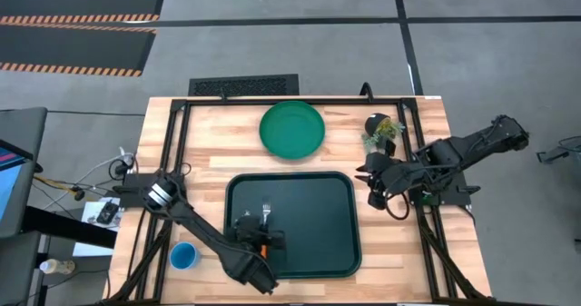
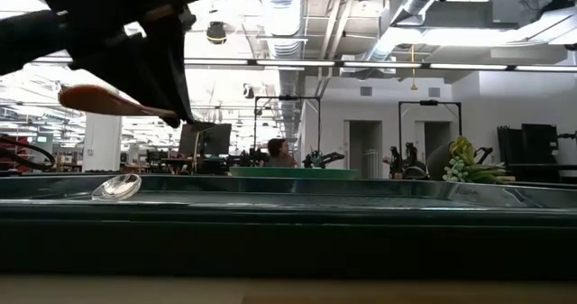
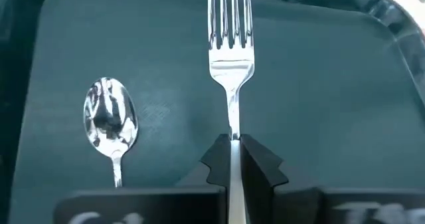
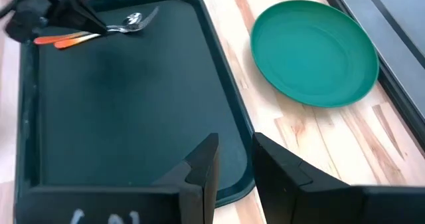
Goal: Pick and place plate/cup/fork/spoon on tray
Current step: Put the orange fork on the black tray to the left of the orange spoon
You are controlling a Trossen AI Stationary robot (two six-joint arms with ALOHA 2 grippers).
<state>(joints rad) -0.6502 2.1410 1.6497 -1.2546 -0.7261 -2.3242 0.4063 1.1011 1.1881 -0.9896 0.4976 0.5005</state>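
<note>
— Closely pinched, then? Left gripper [image 3: 232, 159] clamped on the fork [image 3: 231, 44] by its neck, tines pointing away over the tray [image 1: 338, 251]?

— Yes. Held just above the tray floor, near its left side. Lay beside it, the spoon [image 3: 110, 121], bowl up on the tray, close but apart from the fork.

— And farther out?

— Sat on the bare wood just left of the tray's front corner, the cup [image 1: 184, 256]. Rested beyond the tray's far edge, the plate [image 1: 292, 129], clear of it.

— Anything in the way?

— Nothing between fork and tray. Waited off the tray's right side, the right gripper [image 4: 232, 161], fingers narrowly parted and holding nothing, beside the small potted plant [image 1: 383, 131].
</note>
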